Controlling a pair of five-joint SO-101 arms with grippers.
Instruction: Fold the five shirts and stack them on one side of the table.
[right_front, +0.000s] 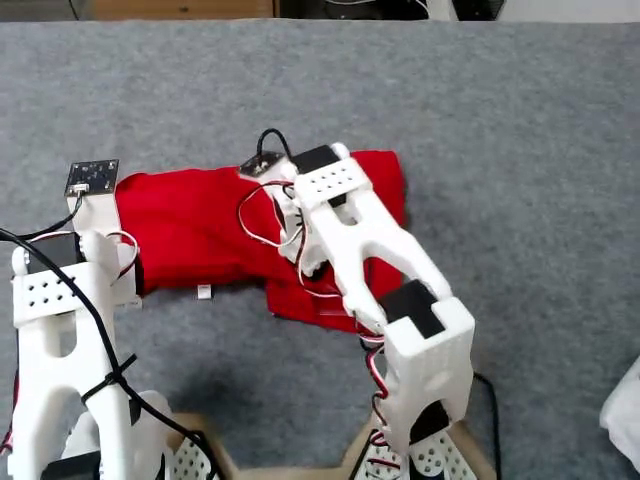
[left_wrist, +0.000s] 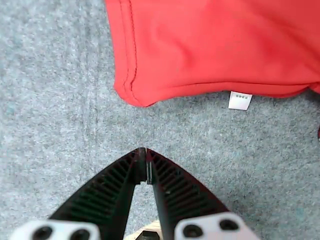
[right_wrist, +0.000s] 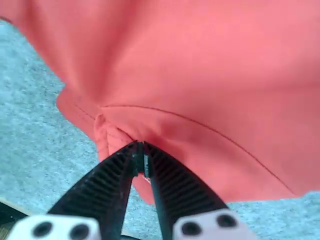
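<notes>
A: At the left of the table, the left arm (right_front: 60, 330) stands over the grey felt (right_front: 500, 110). Its wrist sits right at the left edge of the red shirt (right_front: 190, 225).

B: And the left gripper (left_wrist: 145, 164) has its jaws pressed together tip to tip, with nothing between them. It hangs above bare felt, just short of the shirt's rounded, hemmed corner and clear of it.

A: There's a small white tag (left_wrist: 240, 100) poking out from under the shirt's near edge, lying flat on the felt.

B: On to the shirt itself. It lies across the middle of the table, spread sideways and rumpled. One flap sticks out toward the arms' bases near the centre.

A: The right arm (right_front: 375, 260) stretches over it, running diagonally from its base across the cloth, with its wrist above the shirt's near half.

B: The right gripper (right_wrist: 140, 159) is closed as well, and this one has cloth. A small fold of the red fabric is pinched at the tips. Creases fan away from the pinch, and a seam line runs past it.

A: At the far right edge of the table there's a pale shape (right_front: 625, 415), with too little of it in frame to tell what it is.
</notes>
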